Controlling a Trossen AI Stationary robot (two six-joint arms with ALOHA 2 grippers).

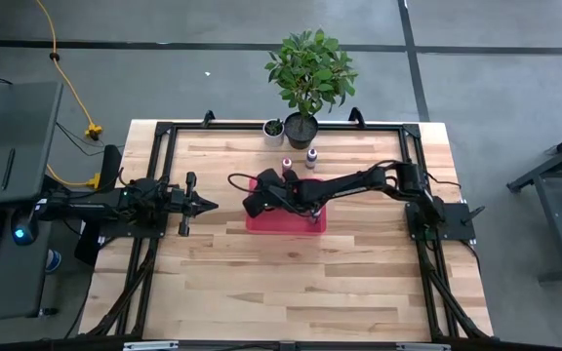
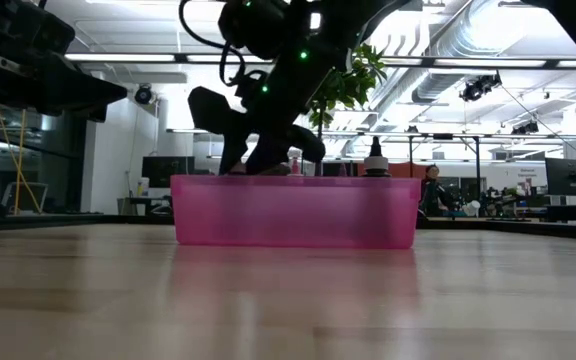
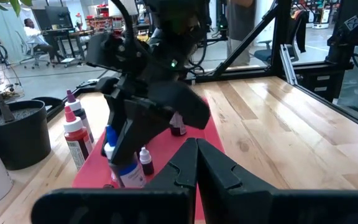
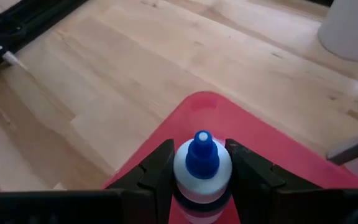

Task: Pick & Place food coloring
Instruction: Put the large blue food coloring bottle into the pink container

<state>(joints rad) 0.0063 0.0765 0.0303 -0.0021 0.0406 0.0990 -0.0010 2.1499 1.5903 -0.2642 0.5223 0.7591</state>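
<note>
One blue-capped white bottle point(image 4: 202, 163), clamped by right tool point(image 4: 201, 171)

Landmark: red tray point(image 1: 305, 220), mid-counter point(image 1: 291, 283).
Over the tray: right tool point(image 4: 201, 171) clamped on a blue-capped bottle point(image 4: 202, 163), arm blocking it.
Behind the tray: two loose bottles point(image 1: 299, 160), dark plant pot point(image 1: 301, 129), small white pot point(image 1: 273, 128).
Left of the tray: left tool point(image 1: 206, 204) near.
Front of the tray: bare wood.
</note>
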